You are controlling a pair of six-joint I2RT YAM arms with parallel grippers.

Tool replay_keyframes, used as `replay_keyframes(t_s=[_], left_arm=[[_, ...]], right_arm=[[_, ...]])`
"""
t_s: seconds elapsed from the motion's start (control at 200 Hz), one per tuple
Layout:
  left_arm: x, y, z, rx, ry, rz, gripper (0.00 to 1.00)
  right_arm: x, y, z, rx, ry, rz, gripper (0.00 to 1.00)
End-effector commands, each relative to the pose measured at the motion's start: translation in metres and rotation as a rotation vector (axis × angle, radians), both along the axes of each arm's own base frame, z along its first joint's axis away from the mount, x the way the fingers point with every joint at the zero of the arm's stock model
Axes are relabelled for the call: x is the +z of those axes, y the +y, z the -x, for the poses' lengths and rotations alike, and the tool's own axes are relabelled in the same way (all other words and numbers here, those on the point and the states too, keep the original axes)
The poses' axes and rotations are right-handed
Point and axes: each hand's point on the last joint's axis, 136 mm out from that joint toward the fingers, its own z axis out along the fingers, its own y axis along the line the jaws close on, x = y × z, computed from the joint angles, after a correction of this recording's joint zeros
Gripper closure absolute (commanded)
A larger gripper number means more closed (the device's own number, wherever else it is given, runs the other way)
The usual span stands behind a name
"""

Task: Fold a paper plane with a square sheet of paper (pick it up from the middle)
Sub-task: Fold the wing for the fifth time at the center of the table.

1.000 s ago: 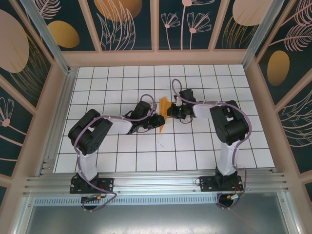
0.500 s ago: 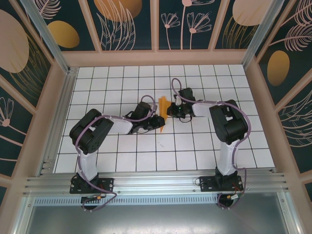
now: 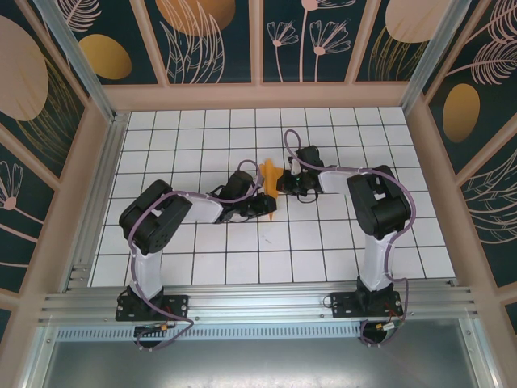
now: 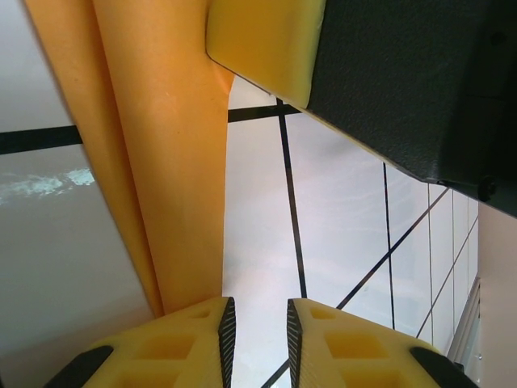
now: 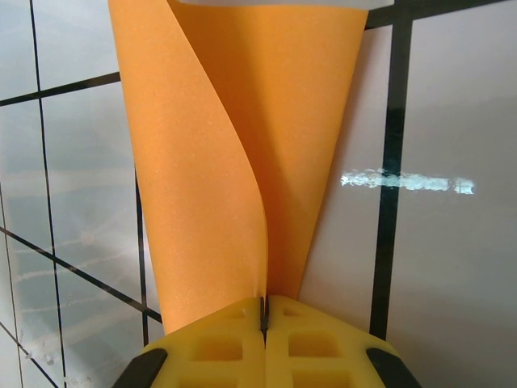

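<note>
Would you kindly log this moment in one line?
folded orange paper sheet: held | right gripper: shut on sheet | left gripper: open, beside sheet

Both arms stretch forward and bend inward at the elbows, wrists low, their tips nearly meeting. The left claw (image 4: pixel 257 339) has its jaws a narrow slit apart. The right claw (image 5: pixel 263 323) is pinched tight on the paper (image 5: pixel 242 145).

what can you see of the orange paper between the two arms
The orange paper sheet is thin, matte and plain, folded into long overlapping flaps that narrow toward one end. The right claw is shut on the sheet's right edge, holding it over the white gridded table. The left claw stands slightly open beside the paper, with nothing in its gap.
</note>
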Motion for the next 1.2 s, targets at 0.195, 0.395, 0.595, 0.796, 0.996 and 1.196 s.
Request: replay_keyframes(t_s=[0.195,0.395,0.595,0.796,0.996,1.196], left_arm=[[0.021,0.006,-0.004,0.042,-0.077,-0.008,0.72],[0.027,0.029,-0.016,0.173,-0.108,-0.033,0.72],[0.020,0.028,-0.026,0.221,-0.074,-0.031,0.78],[0.023,0.020,-0.046,0.253,-0.095,-0.031,0.83],[0.020,0.018,-0.052,0.251,-0.106,-0.049,0.83],[0.014,0.054,-0.059,0.382,-0.106,-0.129,0.89]], right_arm=[[-0.013,-0.009,0.000,-0.031,0.034,0.039,0.99],[-0.010,-0.009,-0.003,-0.017,0.017,0.044,0.99],[-0.013,-0.009,-0.001,-0.005,0.020,0.050,0.99],[-0.006,-0.006,-0.006,0.018,-0.005,0.042,0.99],[0.006,0.001,-0.009,0.087,-0.046,0.031,0.98],[0.015,0.003,-0.010,0.118,-0.077,0.025,0.98]])
